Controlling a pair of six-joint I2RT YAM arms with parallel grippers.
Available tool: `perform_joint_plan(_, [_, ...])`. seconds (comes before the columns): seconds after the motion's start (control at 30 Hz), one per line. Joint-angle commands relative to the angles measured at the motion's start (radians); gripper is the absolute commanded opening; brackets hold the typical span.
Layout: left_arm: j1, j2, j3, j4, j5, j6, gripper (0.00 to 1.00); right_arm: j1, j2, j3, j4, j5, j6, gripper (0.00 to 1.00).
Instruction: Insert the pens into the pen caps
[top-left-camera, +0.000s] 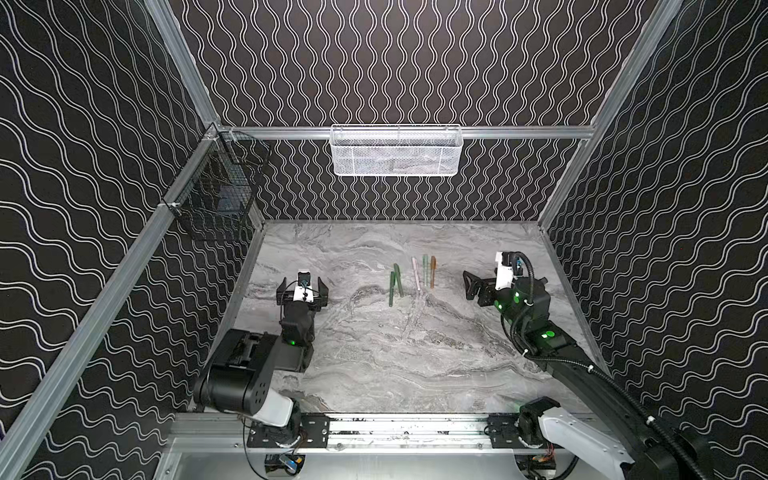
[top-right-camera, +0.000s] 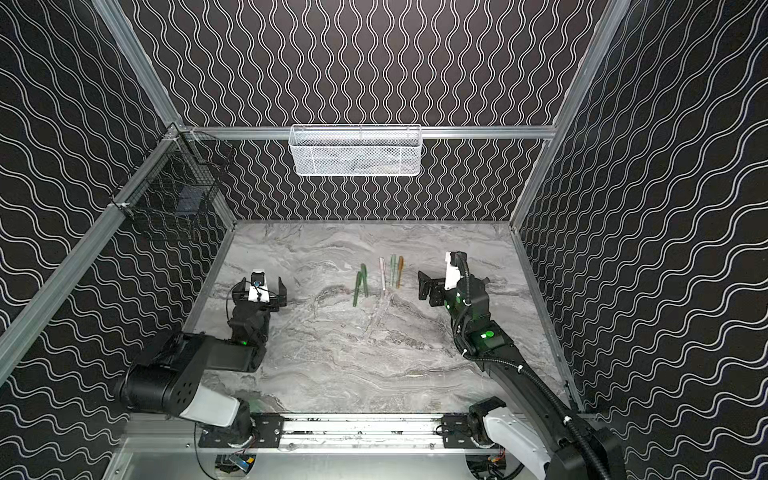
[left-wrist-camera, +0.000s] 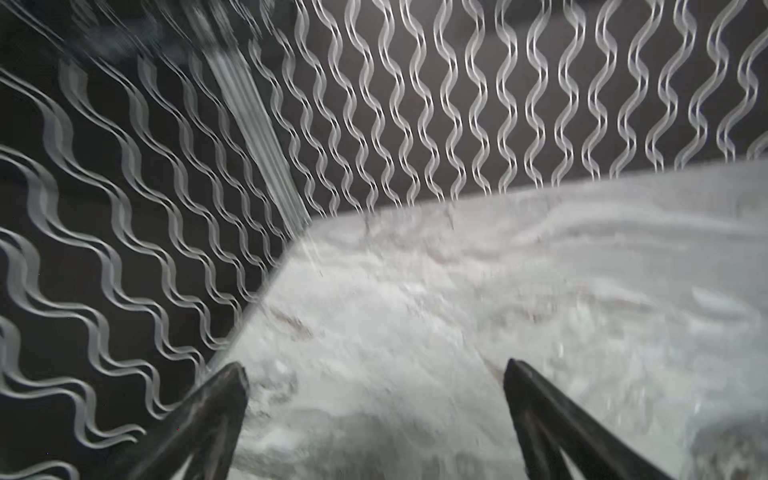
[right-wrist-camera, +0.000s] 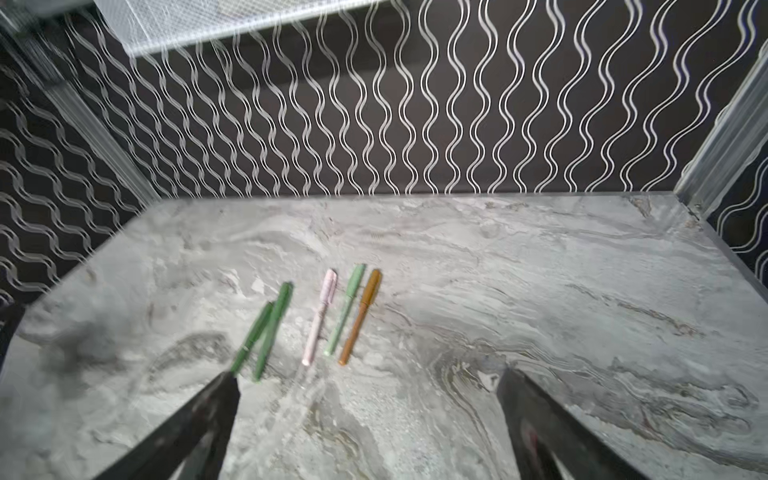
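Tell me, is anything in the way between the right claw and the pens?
No, nothing visible is. The open right gripper sits to the side of the row of five pens, and only bare marble table lies between it and the nearest one, the orange-brown pen.

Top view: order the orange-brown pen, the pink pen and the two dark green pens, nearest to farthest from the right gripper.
1. Orange-brown pen, rightmost, beside the right gripper.
2. Pink pen, mid-row.
3. Dark green pens, leftmost; too close to rank apart.
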Motion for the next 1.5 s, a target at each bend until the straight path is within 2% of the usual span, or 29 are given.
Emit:
perform_joint_plan(0.0, [0.022,0.011,0.067,-0.079,0.111,-0.064,0.99,-0.067,0.057,-0.057,0.147,0.043,-0.161,1.00])
perform_joint_plan(0.03, [0.022,0.015,0.085,-0.092,0.093,-0.060,0.99,-0.090,0.089,-0.079,0.184,0.057,-0.201,1.00])
perform_joint_plan(0.07, [0.034,-0.004,0.098,-0.158,0.126,-0.076,0.99,-0.121,0.147,-0.108,0.244,0.094,-0.237,1.00])
perform_joint_plan(0.17, [0.045,0.003,0.100,-0.153,0.145,-0.081,0.99,-0.213,0.274,-0.148,0.355,0.052,-0.235,1.00])
perform_joint_plan(0.23, [0.045,0.008,0.099,-0.137,0.142,-0.075,0.99,-0.249,0.348,-0.238,0.598,0.002,-0.195,1.00])
perform_joint_plan(0.27, [0.045,0.004,0.100,-0.148,0.145,-0.080,0.99,-0.259,0.395,-0.304,0.803,-0.022,-0.181,1.00])
perform_joint_plan(0.3, [0.045,0.002,0.101,-0.156,0.144,-0.081,0.99,-0.252,0.417,-0.353,0.947,-0.012,-0.233,0.99])
perform_joint_plan(0.37, [0.045,0.004,0.100,-0.147,0.142,-0.080,0.99,-0.256,0.438,-0.381,0.979,0.072,-0.174,1.00])
perform_joint_plan(0.43, [0.045,0.007,0.099,-0.138,0.142,-0.075,0.99,-0.284,0.521,-0.424,1.137,0.121,-0.117,1.00])
perform_joint_plan(0.47, [0.045,0.003,0.100,-0.146,0.144,-0.079,0.99,-0.285,0.599,-0.432,1.284,0.162,-0.138,1.00])
perform_joint_plan(0.5, [0.045,0.005,0.100,-0.146,0.144,-0.076,0.99,-0.268,0.616,-0.427,1.314,0.203,-0.155,1.00])
perform_joint_plan(0.57, [0.045,0.005,0.099,-0.147,0.144,-0.080,0.99,-0.271,0.527,-0.363,1.026,0.203,-0.094,1.00])
perform_joint_plan(0.6, [0.045,0.006,0.098,-0.140,0.142,-0.075,0.99,-0.300,0.532,-0.325,0.955,0.156,-0.080,1.00])
perform_joint_plan(0.67, [0.045,0.006,0.099,-0.142,0.143,-0.076,0.99,-0.371,0.564,-0.306,0.980,0.013,-0.065,1.00])
perform_joint_plan(0.77, [0.045,0.005,0.101,-0.144,0.145,-0.077,0.99,-0.377,0.544,-0.293,0.919,0.019,-0.058,1.00])
perform_joint_plan(0.87, [0.045,0.005,0.101,-0.145,0.145,-0.078,0.99,-0.377,0.561,-0.306,0.976,0.016,-0.066,1.00])
perform_joint_plan(1.47, [0.046,0.010,0.110,-0.160,0.151,-0.080,0.99,-0.377,0.555,-0.303,0.959,0.011,-0.070,1.00])
